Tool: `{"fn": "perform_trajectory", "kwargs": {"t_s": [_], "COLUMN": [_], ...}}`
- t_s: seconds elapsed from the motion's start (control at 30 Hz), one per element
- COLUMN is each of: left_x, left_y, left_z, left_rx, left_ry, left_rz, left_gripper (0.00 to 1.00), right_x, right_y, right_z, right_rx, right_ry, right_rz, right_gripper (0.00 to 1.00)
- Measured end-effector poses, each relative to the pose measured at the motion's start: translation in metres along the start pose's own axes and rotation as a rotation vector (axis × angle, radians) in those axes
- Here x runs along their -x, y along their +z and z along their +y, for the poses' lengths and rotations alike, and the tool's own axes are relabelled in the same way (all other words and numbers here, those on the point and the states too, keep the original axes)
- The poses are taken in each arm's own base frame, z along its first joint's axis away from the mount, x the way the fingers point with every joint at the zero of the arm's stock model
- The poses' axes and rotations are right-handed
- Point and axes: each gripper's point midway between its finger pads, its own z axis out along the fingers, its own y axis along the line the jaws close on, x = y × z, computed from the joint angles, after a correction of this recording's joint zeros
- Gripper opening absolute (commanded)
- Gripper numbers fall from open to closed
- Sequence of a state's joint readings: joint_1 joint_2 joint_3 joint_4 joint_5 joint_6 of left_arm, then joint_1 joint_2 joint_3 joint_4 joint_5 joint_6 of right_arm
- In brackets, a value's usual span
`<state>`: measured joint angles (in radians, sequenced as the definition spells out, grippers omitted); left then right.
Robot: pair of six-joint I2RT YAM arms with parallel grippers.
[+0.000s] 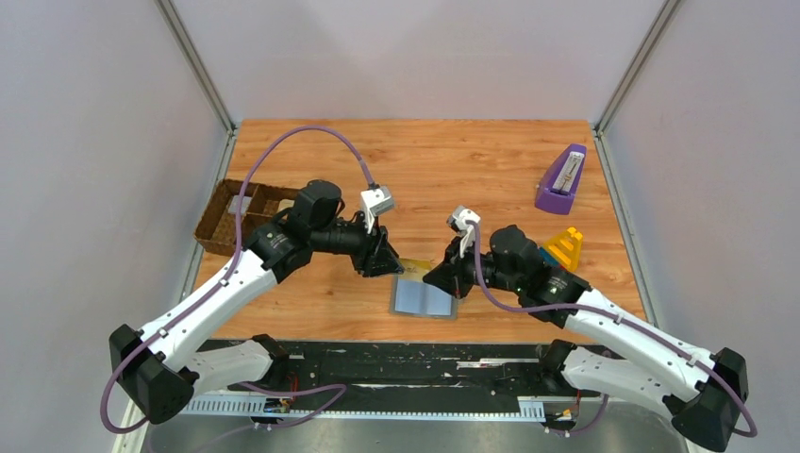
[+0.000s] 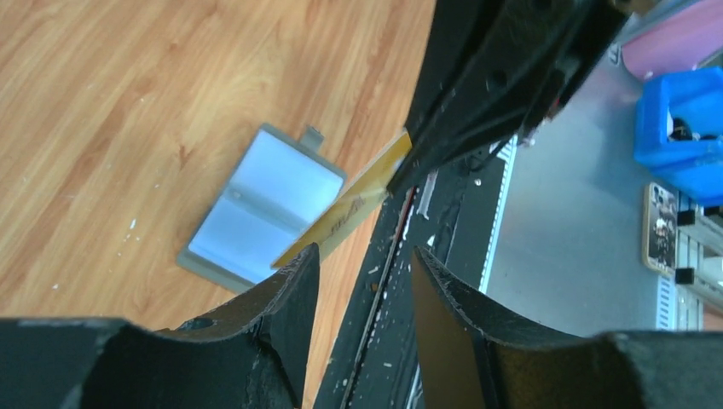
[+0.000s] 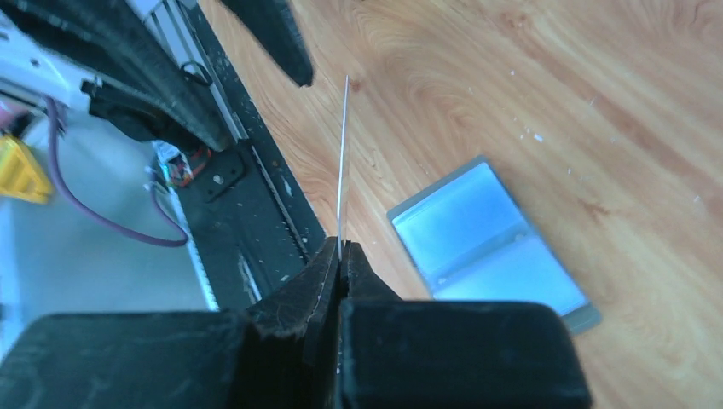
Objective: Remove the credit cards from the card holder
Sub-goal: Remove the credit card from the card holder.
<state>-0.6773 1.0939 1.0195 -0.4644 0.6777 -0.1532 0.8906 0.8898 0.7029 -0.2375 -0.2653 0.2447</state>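
From above, you see the flat bifold card holder (image 1: pixel 422 300) lying open on the wood-grain surface (image 1: pixel 453 160), smooth pale blue-grey inside facing up, between the two arms. At its far edge your right gripper (image 1: pixel 440 277) pinches a thin tan-gold credit card (image 1: pixel 412 263), and the left gripper (image 1: pixel 385 261) sits at the card's other end.

In your left wrist view, the left gripper's black jaws stand apart, with the card's corner just beside one fingertip (image 2: pixel 298 285).

In your right wrist view, the right gripper is clamped on the card, which shows edge-on as a fine line beside the holder's two rectangular pockets.
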Motion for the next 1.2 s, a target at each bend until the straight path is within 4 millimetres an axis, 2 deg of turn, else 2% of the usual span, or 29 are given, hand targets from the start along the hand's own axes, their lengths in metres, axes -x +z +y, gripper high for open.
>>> {"fn": "perform_trajectory", "kwargs": {"t_s": [0.13, 0.27, 0.37, 0.63, 0.8, 0.9, 0.97, 1.03, 1.07, 1.13, 1.2], "left_x": [-0.005, 0.004, 0.012, 0.012, 0.029, 0.041, 0.047, 0.048, 0.048, 0.046, 0.045], "left_y": [-0.001, 0.002, 0.009, 0.03, 0.035, 0.036, 0.038, 0.041, 0.042, 0.046, 0.046], "left_z": [0.002, 0.007, 0.012, 0.025, 0.022, 0.019, 0.017, 0.016, 0.016, 0.016, 0.017], "left_rx": [0.008, 0.051, 0.064, 0.047, -0.012, -0.05, -0.085, -0.115, -0.126, -0.15, -0.162], "left_ry": [0.005, -0.054, -0.133, -0.365, -0.437, -0.455, -0.467, -0.483, -0.494, -0.517, -0.526], "left_rz": [0.02, -0.022, -0.086, -0.237, -0.336, -0.386, -0.414, -0.423, -0.425, -0.424, -0.427], "left_gripper": [0.53, 0.55, 0.56, 0.56, 0.56, 0.52, 0.48, 0.34, 0.23, 0.07, 0.0], "right_x": [0.003, 0.011, 0.023, 0.037, 0.041, 0.042, 0.044, 0.046, 0.046, 0.045, 0.041], "right_y": [-0.006, -0.016, -0.026, -0.046, -0.05, -0.05, -0.049, -0.049, -0.049, -0.047, -0.045], "right_z": [-0.008, -0.018, -0.018, -0.018, -0.018, -0.016, -0.014, -0.012, -0.011, -0.01, -0.012], "right_rx": [-0.019, -0.087, -0.097, -0.043, -0.006, 0.017, 0.032, 0.047, 0.056, 0.066, 0.062], "right_ry": [0.155, 0.285, 0.375, 0.566, 0.624, 0.647, 0.659, 0.667, 0.669, 0.674, 0.681], "right_rz": [0.003, -0.071, -0.185, -0.441, -0.506, -0.523, -0.528, -0.532, -0.533, -0.53, -0.517], "right_gripper": [0.0, 0.0, 0.0, 0.0, 0.0, 0.0, 0.0, 0.01, 0.03, 0.13, 0.24]}}
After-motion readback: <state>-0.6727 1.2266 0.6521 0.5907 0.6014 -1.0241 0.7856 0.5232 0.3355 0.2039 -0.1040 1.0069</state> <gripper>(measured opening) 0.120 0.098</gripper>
